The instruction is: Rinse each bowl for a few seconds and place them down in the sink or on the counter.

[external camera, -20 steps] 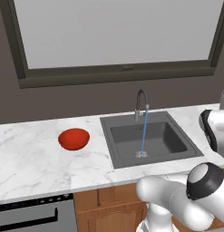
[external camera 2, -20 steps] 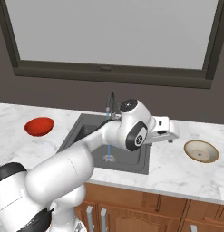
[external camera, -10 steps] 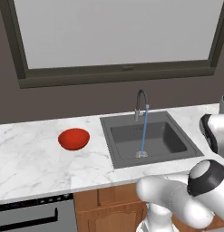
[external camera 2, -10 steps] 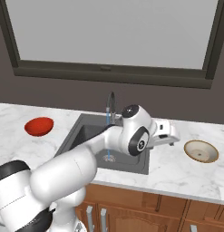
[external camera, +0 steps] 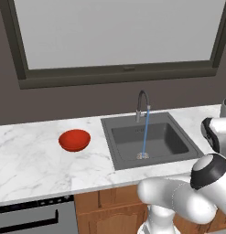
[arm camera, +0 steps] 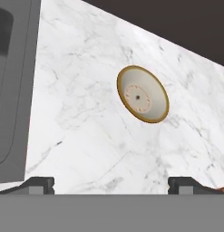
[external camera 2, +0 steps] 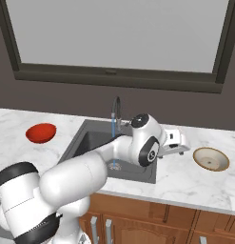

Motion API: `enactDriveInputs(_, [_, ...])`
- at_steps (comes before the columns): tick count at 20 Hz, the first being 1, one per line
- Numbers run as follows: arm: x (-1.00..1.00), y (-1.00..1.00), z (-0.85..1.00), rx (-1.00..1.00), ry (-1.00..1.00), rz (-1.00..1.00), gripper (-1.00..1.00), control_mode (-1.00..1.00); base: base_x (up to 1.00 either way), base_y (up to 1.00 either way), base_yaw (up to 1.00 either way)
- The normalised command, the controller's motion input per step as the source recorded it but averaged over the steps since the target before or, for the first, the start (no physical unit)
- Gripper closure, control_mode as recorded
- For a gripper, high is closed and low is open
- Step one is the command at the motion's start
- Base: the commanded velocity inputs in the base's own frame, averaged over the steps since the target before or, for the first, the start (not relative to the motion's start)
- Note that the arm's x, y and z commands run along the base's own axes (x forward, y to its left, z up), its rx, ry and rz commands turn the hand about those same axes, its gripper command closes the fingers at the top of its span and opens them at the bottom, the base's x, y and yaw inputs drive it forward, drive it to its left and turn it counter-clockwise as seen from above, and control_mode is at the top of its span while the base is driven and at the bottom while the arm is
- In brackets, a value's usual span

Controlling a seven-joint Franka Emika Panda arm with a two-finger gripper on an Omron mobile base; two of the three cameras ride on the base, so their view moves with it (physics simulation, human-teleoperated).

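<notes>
Gripper (arm camera: 111,183) with fingers (arm camera: 38,183) spread wide and empty, above bare counter (arm camera: 86,136) just right of the sink (external camera 2: 90,143). Beige bowl (arm camera: 142,94) ahead of the fingertips, upright, mouth up, round with no long axis, nothing between. Red bowl (external camera: 74,140) upright on the counter left of the sink. Faucet (external camera: 142,104) pours water (external camera: 144,132) onto the drain.

Glossy red bowl (external camera: 74,140); matt cream bowl (arm camera: 142,94) with brownish rim; smooth, grey-veined white marble counter (external camera: 32,167); matt dark grey sink (external camera: 151,140); wooden cabinets (external camera 2: 152,222) below.
</notes>
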Motion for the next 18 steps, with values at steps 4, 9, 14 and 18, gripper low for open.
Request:
enactDriveInputs(4, [0.09,-0.11,-0.14,0.00,0.02,0.00,-1.00,-1.00,0.00,0.00,0.00])
enactDriveInputs(9, [0.15,-0.05,-0.07,0.00,0.06,0.00,-1.00,-1.00,0.00,0.00,0.00])
enactDriveInputs(14, [0.21,-0.10,-0.05,0.00,0.06,0.00,-1.00,-1.00,0.00,0.00,0.00])
enactDriveInputs(18, [0.21,-0.19,-0.06,0.00,0.07,0.00,-1.00,-1.00,0.00,0.00,0.00])
